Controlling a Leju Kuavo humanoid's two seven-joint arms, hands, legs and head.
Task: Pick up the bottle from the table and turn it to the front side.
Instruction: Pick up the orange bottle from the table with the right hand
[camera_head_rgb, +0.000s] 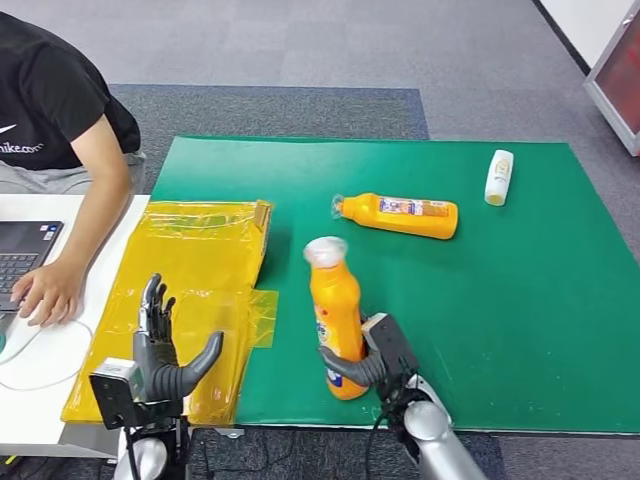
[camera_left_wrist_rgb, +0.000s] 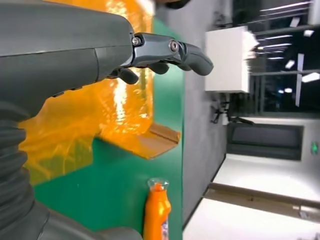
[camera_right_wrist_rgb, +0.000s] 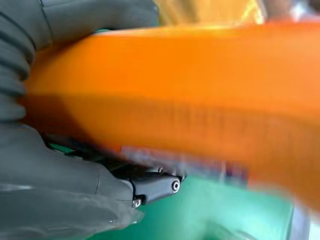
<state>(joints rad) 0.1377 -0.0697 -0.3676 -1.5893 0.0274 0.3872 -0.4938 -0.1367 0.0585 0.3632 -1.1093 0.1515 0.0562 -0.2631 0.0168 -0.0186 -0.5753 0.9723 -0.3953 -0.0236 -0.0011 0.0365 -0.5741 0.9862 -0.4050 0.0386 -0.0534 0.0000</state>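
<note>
Your right robot hand (camera_head_rgb: 370, 360) has the bottle (camera_head_rgb: 336, 320) in its grip: thumb and fingers wrap the lower body, and the right wrist view shows the orange side pressed close against the palm. The bottle stands roughly upright, cap up, leaning slightly, near the front edge of the green mat (camera_head_rgb: 528, 300) on the desk. Whether its base touches the mat or hangs just above it, you cannot tell from here.

So the pick-up looks done or nearly so. What is left is the turn. Part of a label shows on the side facing you, low down beside the thumb, but it is too blurred and too covered to say whether that is the front. Judge that before you rotate.

Your left robot hand (camera_head_rgb: 162, 345) holds nothing. Its fingers are spread and pointing up, over the yellow bag (camera_head_rgb: 196, 260) at the mat's left edge.

A second orange bottle (camera_head_rgb: 400, 215) lies on its side toward the back of the mat, and a small white bottle (camera_head_rgb: 499, 177) lies near the back right corner. A person's hand (camera_head_rgb: 45, 292) rests by a laptop (camera_head_rgb: 23, 255) at the left.
</note>
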